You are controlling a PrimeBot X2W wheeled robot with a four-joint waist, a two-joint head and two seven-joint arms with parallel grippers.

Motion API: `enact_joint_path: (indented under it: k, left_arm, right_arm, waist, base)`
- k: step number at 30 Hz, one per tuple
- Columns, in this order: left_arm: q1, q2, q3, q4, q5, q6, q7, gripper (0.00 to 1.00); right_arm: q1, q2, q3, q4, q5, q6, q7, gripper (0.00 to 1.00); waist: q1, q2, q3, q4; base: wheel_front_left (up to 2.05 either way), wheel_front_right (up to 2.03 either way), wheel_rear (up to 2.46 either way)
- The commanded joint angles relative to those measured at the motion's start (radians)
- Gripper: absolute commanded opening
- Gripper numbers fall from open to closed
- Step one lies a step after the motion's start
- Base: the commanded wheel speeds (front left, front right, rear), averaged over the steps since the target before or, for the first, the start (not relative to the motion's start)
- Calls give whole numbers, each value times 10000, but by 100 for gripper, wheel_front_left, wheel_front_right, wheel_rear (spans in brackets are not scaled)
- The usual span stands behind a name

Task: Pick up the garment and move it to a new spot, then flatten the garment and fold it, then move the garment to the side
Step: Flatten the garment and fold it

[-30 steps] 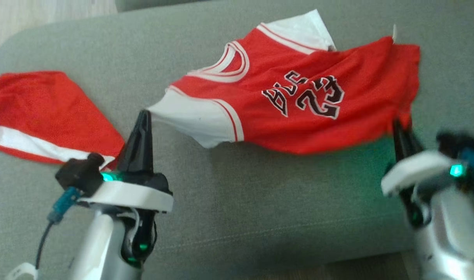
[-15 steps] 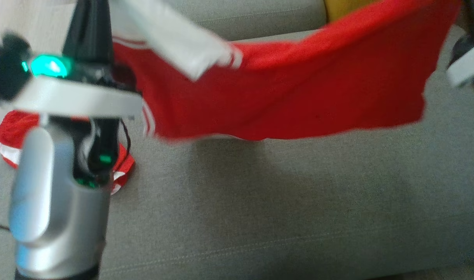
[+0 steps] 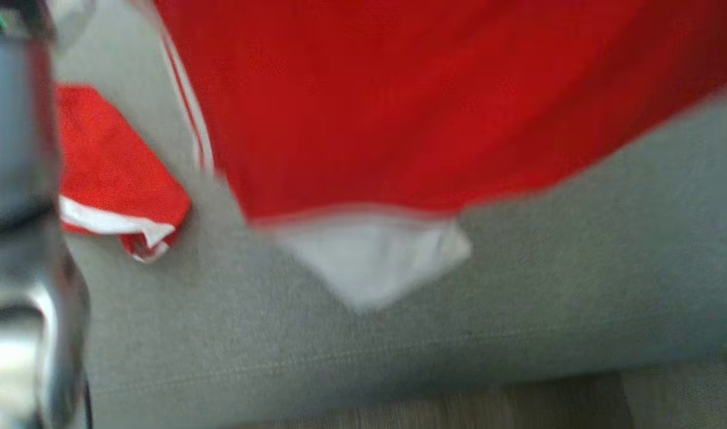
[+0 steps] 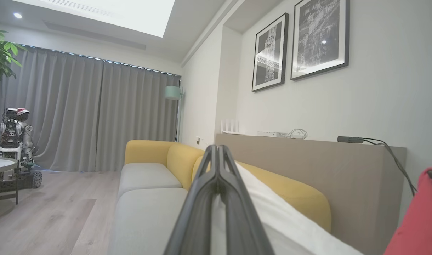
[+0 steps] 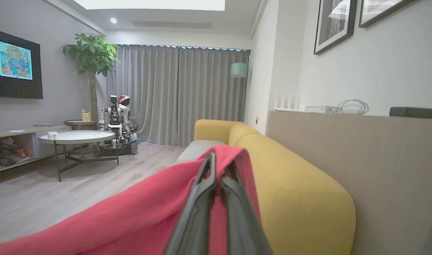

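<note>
Evidently mid-carry: left gripper (image 4: pixel 217 150) clamps the white edge of the garment (image 3: pixel 399 107), right gripper (image 5: pixel 220 164) its red cloth; next, lay it flat on the sofa seat (image 3: pixel 548 286) beneath both.

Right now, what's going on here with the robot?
The robot holds the jersey up over the grey sofa with both grippers. The left gripper is shut on a white part of it, the right gripper on a red edge. The cloth hangs between them, its white corner lowest; the head view is blurred, so I cannot tell whether that corner touches the seat. Another red garment lies on the sofa to the robot's left. Flattening and folding are not yet done.
</note>
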Motion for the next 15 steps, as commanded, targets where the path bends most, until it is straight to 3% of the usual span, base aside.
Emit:
enact_joint_path:
  k: [1,5,9,15]
  left_arm:
    - [-1424,375,152,224,203,-64,-15,0]
    - [-3755,412,-161,1807,903,-264,-948,0]
    - [-5516,121,-304,3185,1448,-122,-2506,0]
    - [-6361,-303,-307,4491,1558,-16,-4054,0]
  right_arm:
    - [-1387,27,81,229,-165,-2,-335,0]
    - [-3767,-199,179,1946,-625,-2,-1726,0]
    - [-5652,-472,272,3574,-992,-2,-3291,0]
    - [-6406,-567,980,5155,-983,-2,-4964,0]
  waist:
    - [0,0,2177,197]
    - [0,0,3542,471]
    - [0,0,4289,868]
    - [0,0,4523,1157]
  base:
    - [0,0,0]
    - [0,0,0]
    - [0,0,0]
    - [0,0,0]
